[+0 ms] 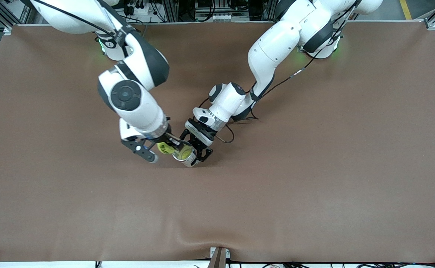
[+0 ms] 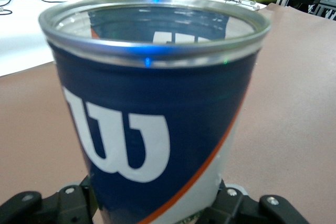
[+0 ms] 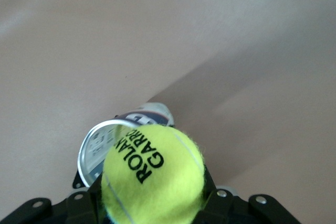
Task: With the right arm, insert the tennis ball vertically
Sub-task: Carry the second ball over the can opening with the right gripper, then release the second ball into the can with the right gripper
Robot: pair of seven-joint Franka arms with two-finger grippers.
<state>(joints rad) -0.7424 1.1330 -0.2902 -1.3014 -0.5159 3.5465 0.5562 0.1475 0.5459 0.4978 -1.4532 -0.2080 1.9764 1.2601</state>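
Right gripper (image 1: 157, 146) pinching ball (image 1: 165, 148) at frame centre, just beside can (image 1: 185, 155) mouth; left gripper (image 1: 198, 150) clamping can upright; insertion not yet done.

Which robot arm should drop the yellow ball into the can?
The right arm. Its right gripper already holds the tennis ball just beside the can's open mouth. The left gripper is busy gripping the can, so it should probably just keep holding.
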